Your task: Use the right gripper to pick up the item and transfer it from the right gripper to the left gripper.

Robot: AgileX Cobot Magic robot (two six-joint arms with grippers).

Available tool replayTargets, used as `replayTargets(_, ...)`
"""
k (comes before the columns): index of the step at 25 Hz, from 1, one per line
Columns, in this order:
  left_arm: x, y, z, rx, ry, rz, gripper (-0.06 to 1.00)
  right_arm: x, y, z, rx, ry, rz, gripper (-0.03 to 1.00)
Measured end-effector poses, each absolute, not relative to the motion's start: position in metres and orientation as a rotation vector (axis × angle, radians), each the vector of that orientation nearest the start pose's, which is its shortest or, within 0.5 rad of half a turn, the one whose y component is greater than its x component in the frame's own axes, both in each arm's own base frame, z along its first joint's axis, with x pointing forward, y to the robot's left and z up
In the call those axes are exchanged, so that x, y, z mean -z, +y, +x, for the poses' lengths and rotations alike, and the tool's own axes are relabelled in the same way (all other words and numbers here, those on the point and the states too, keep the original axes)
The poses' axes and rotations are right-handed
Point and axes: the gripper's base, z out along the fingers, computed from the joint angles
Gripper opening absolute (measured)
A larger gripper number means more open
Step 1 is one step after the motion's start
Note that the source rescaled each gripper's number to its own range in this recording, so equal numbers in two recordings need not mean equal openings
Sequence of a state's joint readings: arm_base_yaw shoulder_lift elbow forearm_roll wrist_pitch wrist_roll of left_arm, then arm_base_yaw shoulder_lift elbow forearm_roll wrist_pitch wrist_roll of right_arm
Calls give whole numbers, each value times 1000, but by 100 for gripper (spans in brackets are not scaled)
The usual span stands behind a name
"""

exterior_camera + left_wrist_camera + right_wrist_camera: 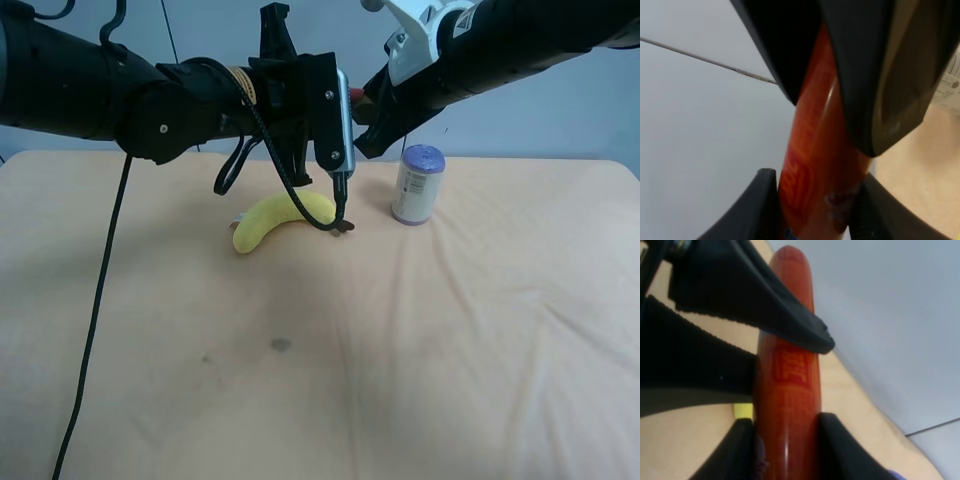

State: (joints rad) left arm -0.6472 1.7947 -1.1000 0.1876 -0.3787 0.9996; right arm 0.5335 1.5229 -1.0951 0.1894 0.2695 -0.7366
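Note:
The item (787,390), a slim red shiny stick, is held in the air between both grippers. In the right wrist view my right gripper (785,421) clamps it between both fingers, and the left gripper's black fingers (785,315) press on it further along. In the left wrist view my left gripper (817,176) clamps the item (815,150) between both fingers. In the exterior high view the two arms meet above the table's back; only a red sliver of the item (357,100) shows between the silver-plated left gripper (340,120) and the white-bracketed right arm (420,40).
A yellow plush banana (283,218) lies on the tan table (450,340) below the grippers. A white-and-purple can (417,184) stands to its right. A black cable (100,290) hangs from the left arm down across the table's left side.

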Motion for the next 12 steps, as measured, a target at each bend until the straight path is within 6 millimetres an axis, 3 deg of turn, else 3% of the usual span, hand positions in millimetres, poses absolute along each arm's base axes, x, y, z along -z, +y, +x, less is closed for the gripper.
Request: replayTargets(12, -245, -250, 320, -314, 1077, 1468, 3, -292, 179, 294, -45, 1845, -1144, 0)
